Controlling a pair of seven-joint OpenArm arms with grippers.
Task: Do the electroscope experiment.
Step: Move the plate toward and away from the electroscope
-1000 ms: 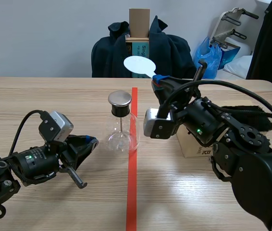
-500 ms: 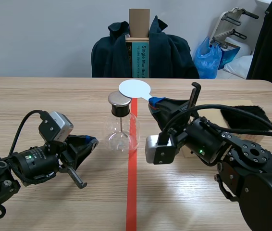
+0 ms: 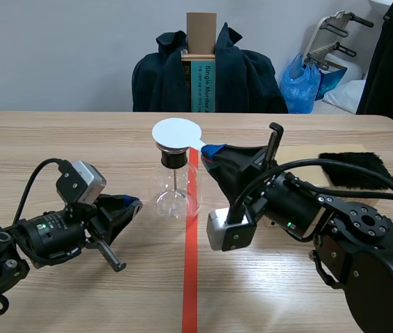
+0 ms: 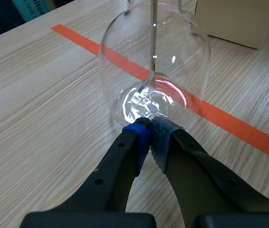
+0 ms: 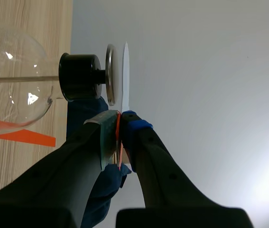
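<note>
White disc point(image 3: 176, 133) pinched by R end effector point(image 5: 120, 118) over electroscope point(image 3: 176, 189); L end effector point(image 4: 150, 127) closed.

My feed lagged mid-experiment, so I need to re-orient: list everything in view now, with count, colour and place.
electroscope: one, clear glass with black stopper and metal cap; on the table at the tape line.
white disc: one, white; just above the electroscope's cap.
fur cloth: one, black; on the cardboard box past the right arm.
cardboard box: one, tan; beside the electroscope, behind the right arm.
jacket: one, dark; draped beyond the table.
plastic bag: one, blue; beyond the table.
left gripper: shut on nothing, tips at the electroscope's base.
right gripper: shut on the white disc's handle.
</note>
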